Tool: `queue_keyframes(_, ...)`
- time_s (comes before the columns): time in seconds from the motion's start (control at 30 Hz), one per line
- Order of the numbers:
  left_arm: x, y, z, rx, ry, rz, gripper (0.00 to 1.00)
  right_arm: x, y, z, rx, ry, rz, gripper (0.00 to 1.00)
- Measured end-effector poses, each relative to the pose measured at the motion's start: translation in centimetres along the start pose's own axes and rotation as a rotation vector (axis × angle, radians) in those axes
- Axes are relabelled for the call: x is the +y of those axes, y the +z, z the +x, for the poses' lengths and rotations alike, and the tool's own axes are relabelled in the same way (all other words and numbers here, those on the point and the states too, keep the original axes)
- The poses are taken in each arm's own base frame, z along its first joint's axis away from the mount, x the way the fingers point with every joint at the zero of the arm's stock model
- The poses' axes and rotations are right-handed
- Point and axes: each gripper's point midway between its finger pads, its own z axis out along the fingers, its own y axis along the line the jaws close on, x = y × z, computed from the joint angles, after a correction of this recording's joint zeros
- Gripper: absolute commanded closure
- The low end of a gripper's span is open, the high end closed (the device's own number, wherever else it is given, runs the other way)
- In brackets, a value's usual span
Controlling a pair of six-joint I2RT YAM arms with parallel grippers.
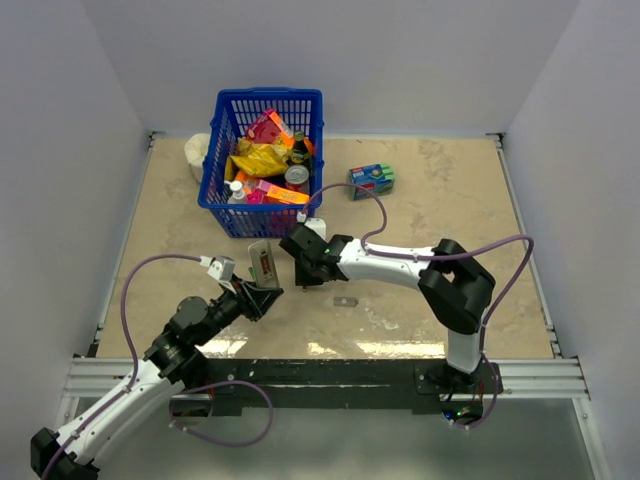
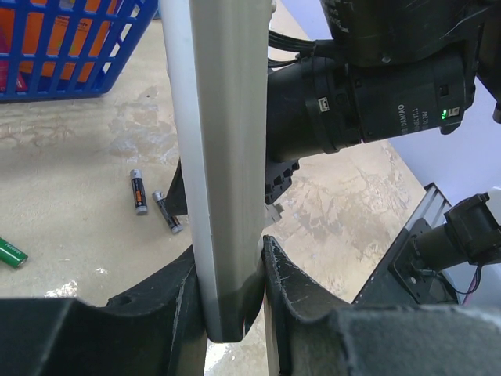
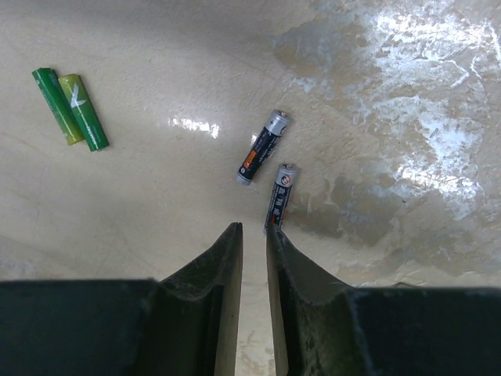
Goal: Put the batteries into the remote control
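My left jaws grip the remote control (image 2: pixel 223 157). My right jaws are narrow and empty, batteries (image 3: pixel 264 157) just ahead. The basket (image 1: pixel 255 220) holds snack packs (image 1: pixel 258 158).

Objects in view, counted by kind.
Two batteries (image 3: pixel 264 146), just ahead of the right gripper's (image 3: pixel 254 235) jaws; two green sticks (image 3: pixel 70 107), side by side, ahead and well off to one side of those jaws; one remote control (image 2: pixel 223 172), clamped between the left gripper's (image 2: pixel 228 251) jaws; one blue basket (image 1: pixel 262 218) and one blue-green box (image 1: pixel 371 180), both beyond the jaws; one small grey plate (image 1: pixel 345 300), lying apart from both pairs.
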Motion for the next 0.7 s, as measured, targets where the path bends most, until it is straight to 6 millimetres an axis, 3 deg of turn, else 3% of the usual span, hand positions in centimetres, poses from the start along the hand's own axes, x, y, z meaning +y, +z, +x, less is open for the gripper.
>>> queue_keyframes(0.7,0.0,-0.1,-0.2,-0.008,0.006,-0.002,1.0,-1.1,1.7,-1.1,-0.083,-0.02,0.123,0.8)
